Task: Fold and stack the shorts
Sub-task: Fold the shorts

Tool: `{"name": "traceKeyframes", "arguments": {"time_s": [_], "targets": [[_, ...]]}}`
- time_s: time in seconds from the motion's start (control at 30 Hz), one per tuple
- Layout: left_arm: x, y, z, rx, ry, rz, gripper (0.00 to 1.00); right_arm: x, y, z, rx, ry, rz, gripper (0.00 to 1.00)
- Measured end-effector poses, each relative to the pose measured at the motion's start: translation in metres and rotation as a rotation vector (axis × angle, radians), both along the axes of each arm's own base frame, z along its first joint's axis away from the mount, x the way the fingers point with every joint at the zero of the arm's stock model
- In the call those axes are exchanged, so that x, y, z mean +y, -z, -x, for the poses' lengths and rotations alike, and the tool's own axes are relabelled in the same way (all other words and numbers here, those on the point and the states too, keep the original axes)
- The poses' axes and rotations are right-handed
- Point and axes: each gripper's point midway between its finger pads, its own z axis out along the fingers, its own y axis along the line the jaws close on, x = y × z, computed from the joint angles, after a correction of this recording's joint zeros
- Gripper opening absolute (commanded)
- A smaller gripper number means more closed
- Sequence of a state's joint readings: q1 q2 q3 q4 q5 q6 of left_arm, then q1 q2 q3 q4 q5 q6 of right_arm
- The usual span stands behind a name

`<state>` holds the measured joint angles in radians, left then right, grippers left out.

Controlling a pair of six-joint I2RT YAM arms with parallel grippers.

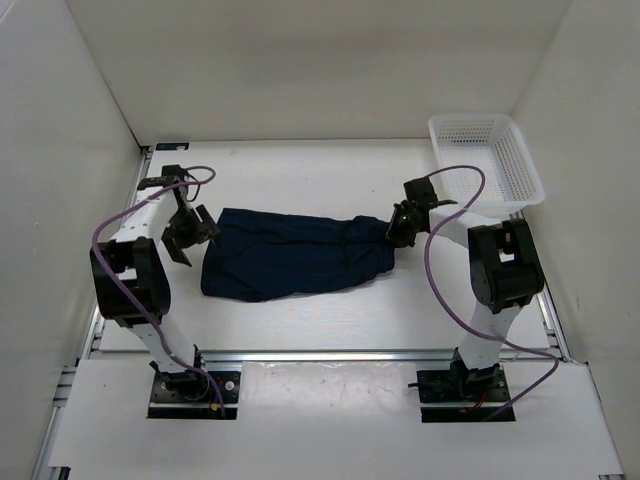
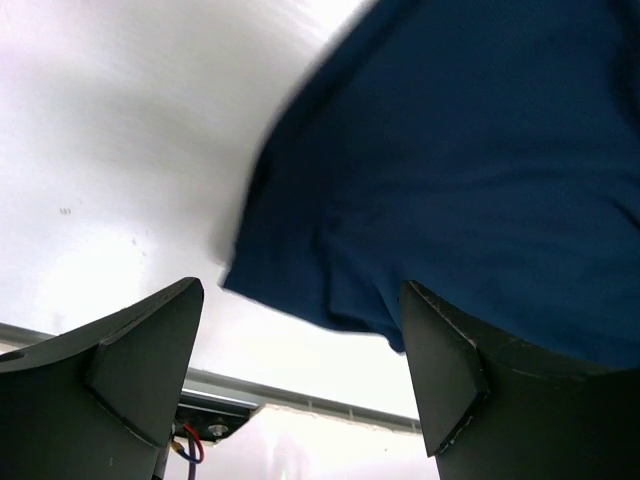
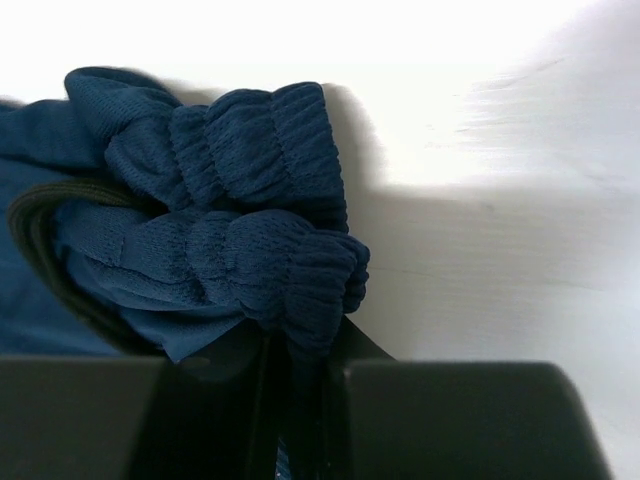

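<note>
The dark navy shorts (image 1: 292,254) lie lengthwise across the middle of the table, leg hems to the left and waistband to the right. My right gripper (image 1: 398,232) is shut on the bunched ribbed waistband (image 3: 262,260) at the shorts' right end, and the fabric is pinched between its fingers. The dark drawstring (image 3: 30,232) loops beside it. My left gripper (image 1: 190,236) is open and empty just left of the leg hems. In the left wrist view the hem corner (image 2: 330,300) lies between and beyond the two fingers (image 2: 150,350), apart from them.
A white mesh basket (image 1: 488,160) stands at the back right corner. White walls close in the table on three sides. A metal rail (image 1: 330,354) runs along the table's near edge.
</note>
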<state>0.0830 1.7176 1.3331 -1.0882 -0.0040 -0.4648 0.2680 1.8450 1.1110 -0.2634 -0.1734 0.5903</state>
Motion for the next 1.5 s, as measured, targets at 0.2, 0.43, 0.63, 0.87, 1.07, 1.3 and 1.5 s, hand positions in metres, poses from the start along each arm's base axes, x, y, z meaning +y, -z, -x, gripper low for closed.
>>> {"name": "traceKeyframes", "arguments": {"time_s": [0.2, 0.43, 0.63, 0.87, 1.07, 1.3, 1.5], "targets": [[0.003, 0.013, -0.012, 0.028, -0.003, -0.012, 0.9, -0.037, -0.014, -0.002, 0.035, 0.019, 0.226, 0.0], [-0.011, 0.011, -0.018, 0.007, 0.027, -0.004, 0.9, -0.064, -0.059, -0.008, 0.021, 0.019, 0.403, 0.0], [-0.018, 0.01, -0.02, 0.0, 0.046, 0.003, 0.9, -0.052, -0.106, -0.015, -0.047, -0.018, 0.477, 0.0], [-0.018, 0.008, -0.022, -0.007, 0.057, 0.004, 0.9, 0.0, -0.148, -0.011, -0.142, -0.127, 0.545, 0.0], [-0.019, 0.008, -0.021, -0.006, 0.064, 0.012, 0.9, 0.052, -0.152, -0.008, -0.161, -0.226, 0.597, 0.0], [-0.022, 0.0, -0.014, -0.001, 0.064, 0.023, 0.9, 0.105, -0.141, -0.005, -0.168, -0.319, 0.622, 0.0], [-0.027, -0.041, -0.012, -0.094, 0.062, 0.048, 0.9, 0.126, -0.141, -0.005, -0.175, -0.335, 0.611, 0.0]]}}
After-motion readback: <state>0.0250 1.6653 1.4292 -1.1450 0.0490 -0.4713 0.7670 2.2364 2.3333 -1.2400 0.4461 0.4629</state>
